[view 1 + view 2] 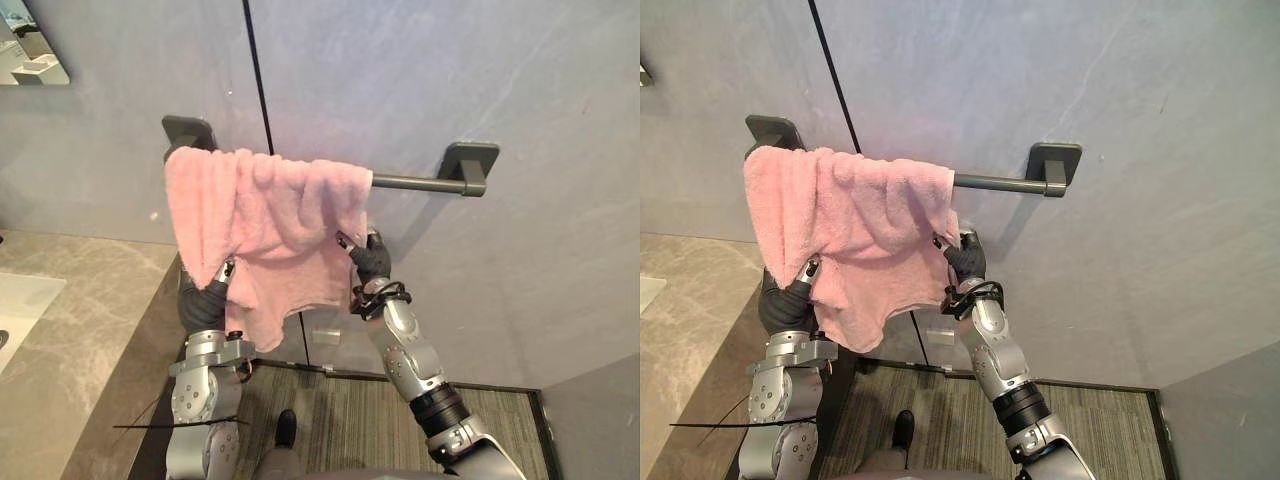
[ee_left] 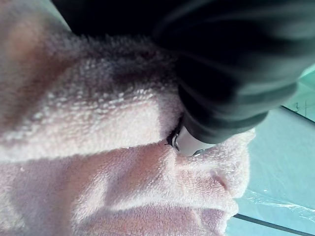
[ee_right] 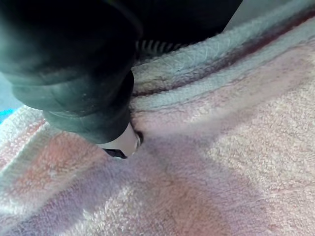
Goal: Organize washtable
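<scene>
A pink towel [image 1: 260, 215] hangs bunched over the left half of a dark towel bar [image 1: 415, 183] fixed to the grey wall. Its lower edge droops unevenly, with one corner hanging low. My left hand [image 1: 205, 300] is raised under the towel's lower left part and goes in behind the cloth. My right hand [image 1: 372, 260] is up at the towel's right edge, just below the bar, touching the cloth. In the left wrist view the dark cover [image 2: 231, 73] presses into the pink towel [image 2: 123, 187]. The right wrist view has that hand's cover [image 3: 74, 73] against the towel [image 3: 221, 162].
A grey stone counter [image 1: 90, 330] with a white basin [image 1: 20, 310] lies to the left, and its edge is close to my left arm. A mirror corner [image 1: 30, 50] sits at the upper left. The bar's right half is bare up to its bracket [image 1: 470, 165]. Striped flooring [image 1: 350, 420] lies below.
</scene>
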